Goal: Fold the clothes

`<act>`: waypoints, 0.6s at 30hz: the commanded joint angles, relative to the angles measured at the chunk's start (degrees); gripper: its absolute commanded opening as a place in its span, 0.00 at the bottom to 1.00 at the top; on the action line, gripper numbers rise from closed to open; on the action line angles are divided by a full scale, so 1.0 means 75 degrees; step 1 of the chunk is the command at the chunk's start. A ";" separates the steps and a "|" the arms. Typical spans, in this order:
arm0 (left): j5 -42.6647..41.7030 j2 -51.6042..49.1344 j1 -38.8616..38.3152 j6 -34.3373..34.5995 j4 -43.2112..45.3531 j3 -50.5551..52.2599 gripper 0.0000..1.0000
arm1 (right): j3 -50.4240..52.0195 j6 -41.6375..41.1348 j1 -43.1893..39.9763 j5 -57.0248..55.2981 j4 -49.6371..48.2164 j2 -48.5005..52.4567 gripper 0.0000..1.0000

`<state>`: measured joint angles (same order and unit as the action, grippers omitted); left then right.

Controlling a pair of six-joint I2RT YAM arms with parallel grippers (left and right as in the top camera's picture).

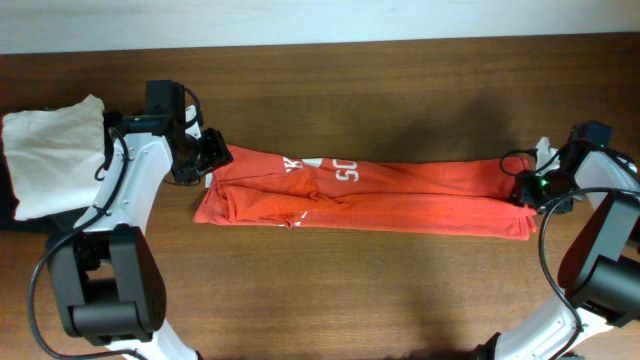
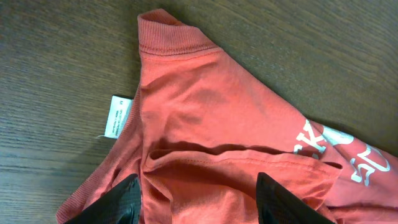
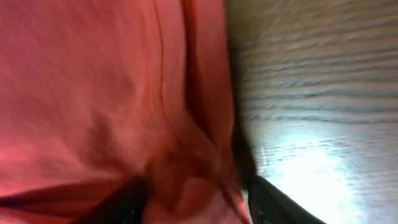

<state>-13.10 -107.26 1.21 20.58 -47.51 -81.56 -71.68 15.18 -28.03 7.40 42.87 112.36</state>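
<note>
As right tool straddles its edge, T-shirt (image 1: 400, 195) lies folded.

A dark brown wooden table (image 1: 350, 290) with long, fine grain fills most of the overhead view, and its boards also show in the left wrist view (image 2: 62, 62) and, blurred and catching a bright glare, in the right wrist view (image 3: 323, 93). On its far left corner lies a cream-white, loosely folded cloth (image 1: 50, 155), rumpled at the edges. A black folded fabric (image 1: 8, 205) peeks from beneath it at the left edge. A pale plain strip (image 1: 300, 20) runs beyond the far side of the table
</note>
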 commanded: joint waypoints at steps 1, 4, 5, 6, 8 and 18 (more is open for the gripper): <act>-0.0085 0.0076 0.0012 -0.0125 -0.0020 -0.0102 0.59 | 0.0143 -0.0099 0.0035 0.0146 0.0058 0.0169 0.29; -0.0082 0.0076 0.0012 -0.0125 -0.0017 -0.0102 0.59 | 0.0143 -0.0376 0.0035 0.0198 0.0117 0.0169 0.09; -0.0079 0.0076 0.0012 -0.0125 -0.0012 -0.0102 0.59 | 0.0143 -0.0379 0.0035 0.0242 0.0140 0.0169 0.04; -0.0079 0.0076 0.0012 -0.0125 0.0003 -0.0102 0.59 | 0.0143 -0.0393 0.0035 0.0344 0.0178 0.0169 0.04; -0.0079 0.0076 0.0012 -0.0125 0.0003 -0.0102 0.60 | 0.0131 -0.0766 0.0035 0.0364 0.0201 0.0166 0.04; -0.0044 0.0076 0.0012 -0.0125 -0.0108 -0.0102 0.64 | -0.0979 -0.1725 0.0466 0.0428 0.1795 -0.0093 0.04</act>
<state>-13.13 -107.26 1.21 20.58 -47.83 -81.56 -75.35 4.71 -27.29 9.37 53.78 112.62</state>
